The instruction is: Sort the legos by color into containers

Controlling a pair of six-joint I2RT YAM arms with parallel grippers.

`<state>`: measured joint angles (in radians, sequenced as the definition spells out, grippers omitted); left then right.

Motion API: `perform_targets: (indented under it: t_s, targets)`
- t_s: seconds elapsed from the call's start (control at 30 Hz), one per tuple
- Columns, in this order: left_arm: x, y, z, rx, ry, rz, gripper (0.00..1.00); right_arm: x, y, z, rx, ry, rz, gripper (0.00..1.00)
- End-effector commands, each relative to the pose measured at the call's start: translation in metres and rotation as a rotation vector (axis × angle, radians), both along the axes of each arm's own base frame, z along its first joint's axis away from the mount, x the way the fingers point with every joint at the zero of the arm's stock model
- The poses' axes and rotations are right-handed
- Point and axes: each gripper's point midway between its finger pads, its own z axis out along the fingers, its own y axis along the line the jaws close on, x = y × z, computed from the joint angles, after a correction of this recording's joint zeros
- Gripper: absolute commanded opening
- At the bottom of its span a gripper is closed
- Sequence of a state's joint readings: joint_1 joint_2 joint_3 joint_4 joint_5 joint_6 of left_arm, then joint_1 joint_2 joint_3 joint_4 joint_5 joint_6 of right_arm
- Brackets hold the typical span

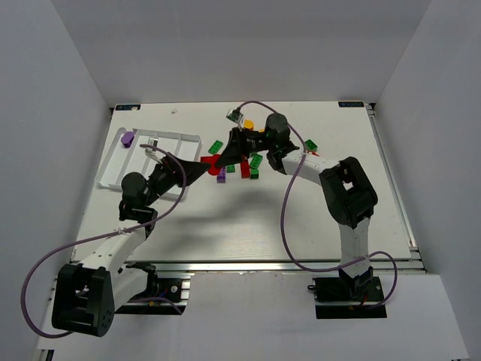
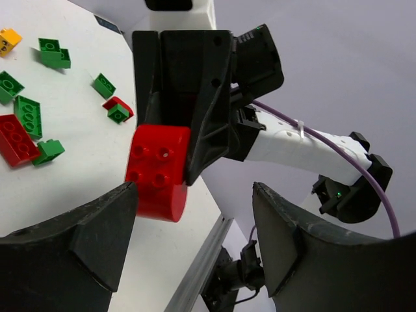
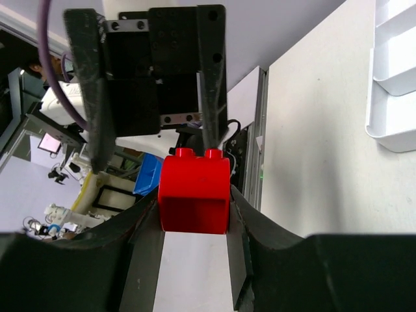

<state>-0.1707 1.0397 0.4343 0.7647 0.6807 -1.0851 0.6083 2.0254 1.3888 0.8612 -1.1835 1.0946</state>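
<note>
My right gripper [image 3: 195, 199] is shut on a rounded red lego [image 3: 195, 192], studs pointing away, held above the table. My left gripper [image 2: 195, 192] faces it, open, and the same red lego [image 2: 159, 172] hangs just off its left fingertip, not clamped between its fingers. From above, both grippers meet over the table's middle at the red lego [image 1: 212, 162]. The white tray of containers [image 1: 184, 138] lies far left with a purple lego [image 1: 128, 138] in one compartment. Loose green [image 1: 255, 162], red [image 1: 244, 167], purple [image 1: 221, 177] and orange [image 1: 249, 124] legos lie beneath.
More green legos [image 2: 29, 114], a flat red one [image 2: 14, 138] and an orange one [image 2: 8, 39] lie scattered on the white table. A corner of the tray [image 3: 396, 78] shows in the right wrist view. The table's aluminium front edge [image 1: 270, 263] runs near the arm bases.
</note>
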Motion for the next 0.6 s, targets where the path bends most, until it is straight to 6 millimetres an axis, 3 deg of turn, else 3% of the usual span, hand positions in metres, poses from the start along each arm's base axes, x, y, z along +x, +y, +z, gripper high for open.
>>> perform_targets:
  t_s: [0.0, 0.37, 0.5, 0.57]
  targets:
    - [-0.002, -0.007, 0.002, 0.003, -0.021, -0.02, 0.8, -0.002, 0.004, 0.026, 0.074, -0.07, 0.01, 0.0]
    - [0.001, -0.009, -0.014, 0.039, 0.021, -0.024, 0.77, -0.001, 0.0, 0.036, 0.104, -0.045, 0.002, 0.0]
    - [0.002, -0.012, -0.007, 0.022, 0.003, -0.047, 0.69, -0.001, -0.001, 0.033, 0.102, -0.024, -0.002, 0.0]
    - [0.004, -0.013, -0.004, 0.013, 0.004, -0.055, 0.59, -0.002, -0.001, 0.033, 0.101, -0.015, -0.002, 0.0]
